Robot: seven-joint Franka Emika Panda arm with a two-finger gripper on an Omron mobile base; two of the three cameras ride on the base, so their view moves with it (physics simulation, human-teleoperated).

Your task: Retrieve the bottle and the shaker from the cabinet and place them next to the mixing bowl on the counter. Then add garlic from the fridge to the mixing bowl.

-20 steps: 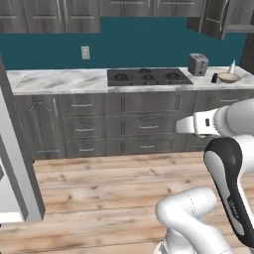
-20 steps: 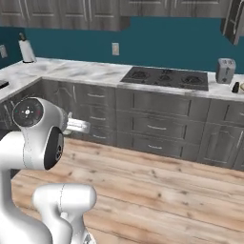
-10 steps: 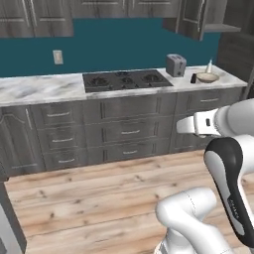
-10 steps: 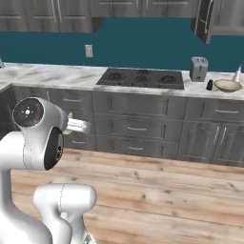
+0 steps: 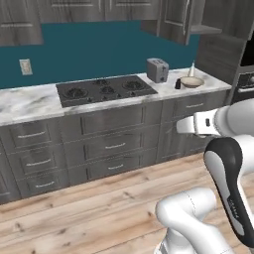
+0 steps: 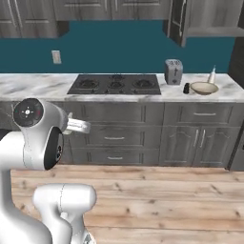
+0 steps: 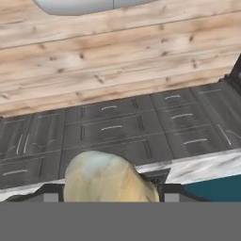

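Garlic [image 7: 109, 176] between fingers [image 7: 52, 195]

marble counter [image 5: 30, 101], wood-plank floor [image 5: 99, 213]

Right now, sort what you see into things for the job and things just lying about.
For the job: garlic, held in the gripper; mixing bowl; bottle; shaker.
Just lying about: toaster; cooktop; wall outlet.

Even, flat rendered lighting with no glare and only faint shadows; all views are soft and low-resolution.
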